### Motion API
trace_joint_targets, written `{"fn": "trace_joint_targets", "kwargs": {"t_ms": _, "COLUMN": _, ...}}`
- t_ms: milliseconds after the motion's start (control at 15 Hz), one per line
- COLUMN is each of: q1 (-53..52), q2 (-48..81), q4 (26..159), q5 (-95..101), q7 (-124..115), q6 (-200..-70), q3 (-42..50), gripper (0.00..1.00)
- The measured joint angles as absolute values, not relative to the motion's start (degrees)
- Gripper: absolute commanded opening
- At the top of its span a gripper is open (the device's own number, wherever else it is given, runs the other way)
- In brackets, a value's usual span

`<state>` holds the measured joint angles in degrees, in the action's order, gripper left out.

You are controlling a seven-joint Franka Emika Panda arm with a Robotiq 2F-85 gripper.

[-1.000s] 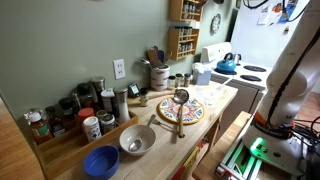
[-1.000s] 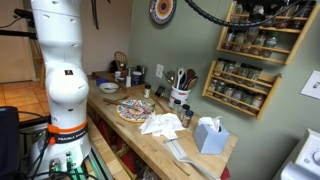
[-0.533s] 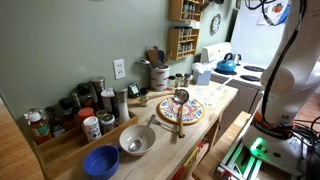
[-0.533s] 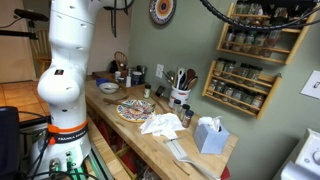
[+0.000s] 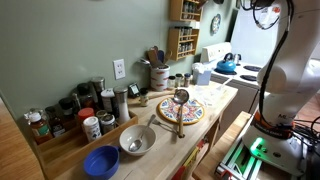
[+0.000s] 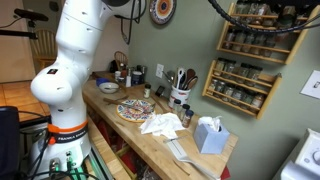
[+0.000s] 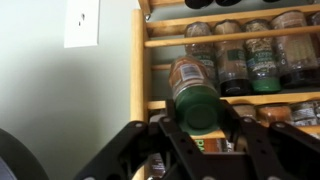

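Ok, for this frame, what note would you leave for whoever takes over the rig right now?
Pincer: shut on the green-lidded glass spice jar, held tilted with its lid toward the wrist camera.
Where: the jar hangs in front of the wooden wall-mounted spice rack, about level with its middle shelves; rows of other spice jars stand on them.
Done: jar gripped and resting on no shelf.
Left: jar not yet set down anywhere. The wooden counter carries a round patterned plate.
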<state>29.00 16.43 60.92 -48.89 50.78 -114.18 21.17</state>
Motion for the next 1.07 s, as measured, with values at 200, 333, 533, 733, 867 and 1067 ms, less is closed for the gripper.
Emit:
{"fn": "trace_joint_targets", "kwargs": {"t_ms": 200, "q1": 31.2, "q2": 19.4, "q4": 56.7, "q5": -48.6, "q7": 48.9, "q6": -114.2, "q3": 19.0, "gripper": 0.2}}
{"fn": "trace_joint_targets", "kwargs": {"t_ms": 333, "q1": 32.5, "q2": 21.5, "q4": 54.2, "q5": -48.1, "q7": 47.5, "q6": -114.2, "q3": 17.8, "gripper": 0.2}}
{"fn": "trace_joint_targets", "kwargs": {"t_ms": 533, "q1": 34.0, "q2": 24.1, "q4": 51.0, "q5": -47.3, "q7": 46.1, "q6": -113.7, "q3": 16.3, "gripper": 0.2}}
{"fn": "trace_joint_targets", "kwargs": {"t_ms": 733, "q1": 34.1, "q2": 26.0, "q4": 48.9, "q5": -47.3, "q7": 45.5, "q6": -112.5, "q3": 16.4, "gripper": 0.2}}
{"fn": "trace_joint_targets", "kwargs": {"t_ms": 867, "q1": 34.1, "q2": 27.1, "q4": 47.7, "q5": -47.1, "q7": 45.2, "q6": -112.0, "q3": 16.4, "gripper": 0.2}}
{"fn": "trace_joint_targets", "kwargs": {"t_ms": 1067, "q1": 34.1, "q2": 28.3, "q4": 46.1, "q5": -46.7, "q7": 44.8, "q6": -112.0, "q3": 16.4, "gripper": 0.2}}
